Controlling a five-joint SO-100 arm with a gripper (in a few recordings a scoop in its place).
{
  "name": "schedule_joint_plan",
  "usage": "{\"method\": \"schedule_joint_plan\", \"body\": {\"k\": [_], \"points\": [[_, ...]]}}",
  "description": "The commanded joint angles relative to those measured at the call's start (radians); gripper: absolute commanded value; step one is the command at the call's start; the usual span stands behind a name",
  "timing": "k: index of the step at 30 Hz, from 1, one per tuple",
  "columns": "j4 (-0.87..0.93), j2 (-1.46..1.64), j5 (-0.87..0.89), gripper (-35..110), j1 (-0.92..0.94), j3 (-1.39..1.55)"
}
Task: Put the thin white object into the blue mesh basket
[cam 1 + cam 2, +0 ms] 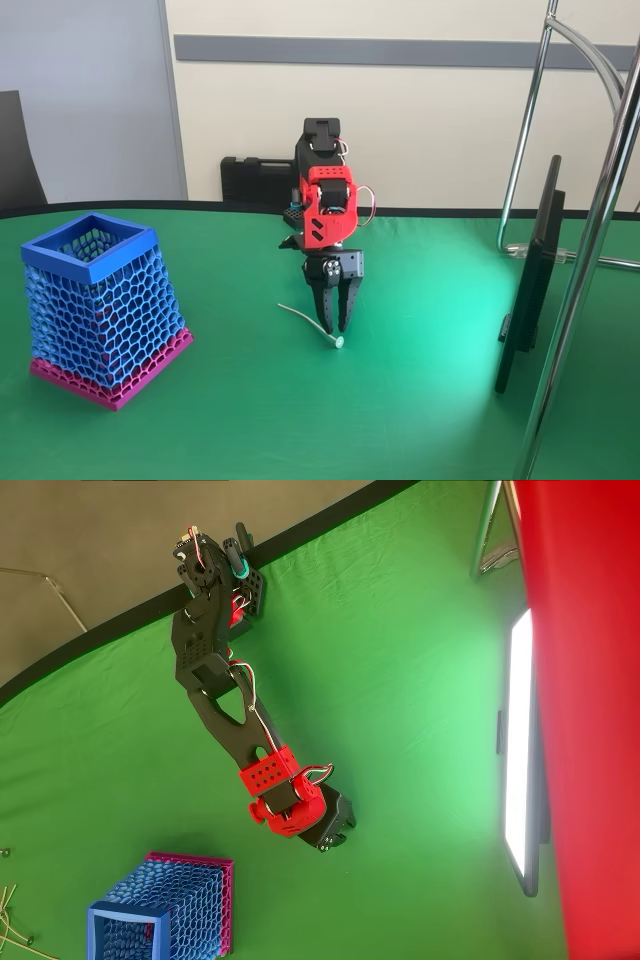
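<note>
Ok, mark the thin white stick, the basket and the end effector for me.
thin white stick [308,324], fixed view, mid-shaft on the cloth.
blue mesh basket [95,268], fixed view, front rim.
end effector [335,325], fixed view, between the fingertips.

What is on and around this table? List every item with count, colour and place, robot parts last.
thin white object: one, whitish, on the green cloth right at the gripper's tips, disc end nearest the camera.
blue mesh basket: one, blue walls and rim, magenta base, left side of the fixed view, apart from the arm.
green cloth: one, green, covering the table.
black case: one, black, behind the table by the wall.
monitor: one, black, right side, seen edge-on.
metal stand: chrome tubes, right edge.
arm: one, black and red.
gripper: one, black, pointing down, fingers part open at the stick.
</note>
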Motion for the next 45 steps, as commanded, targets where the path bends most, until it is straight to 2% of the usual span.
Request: {"method": "schedule_joint_plan", "body": {"k": [1, 20, 45], "points": [[0.014, 0.018, 0.006, 15, -0.014, -0.032], [0.049, -0.002, 0.058, 14, -0.029, -0.034], [0.138, -0.017, -0.129, 15, 0.051, -0.123]]}}
